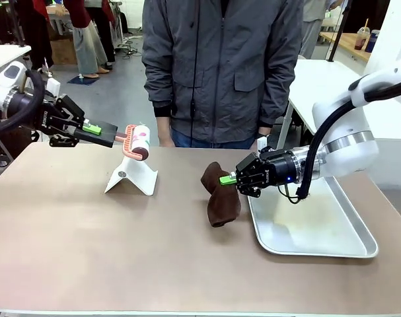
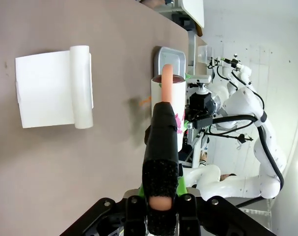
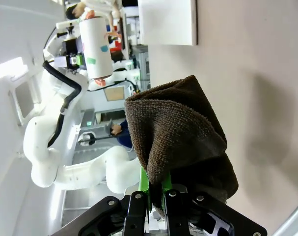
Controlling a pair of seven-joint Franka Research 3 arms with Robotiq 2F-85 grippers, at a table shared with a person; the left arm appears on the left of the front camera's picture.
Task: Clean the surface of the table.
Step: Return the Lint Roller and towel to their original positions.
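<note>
The taupe table spans the front view. My left gripper is shut on the black handle of a lint roller, held in the air above the table's far left. That lint roller, white with an orange frame, points away from my left gripper in the left wrist view. My right gripper is shut on a dark brown cloth that hangs down above the table near the middle. In the right wrist view the cloth bunches above my right gripper.
A white folded stand sits on the table under the lint roller, also seen as the stand. A silver metal tray lies at the right. A person in a grey jacket stands at the far edge.
</note>
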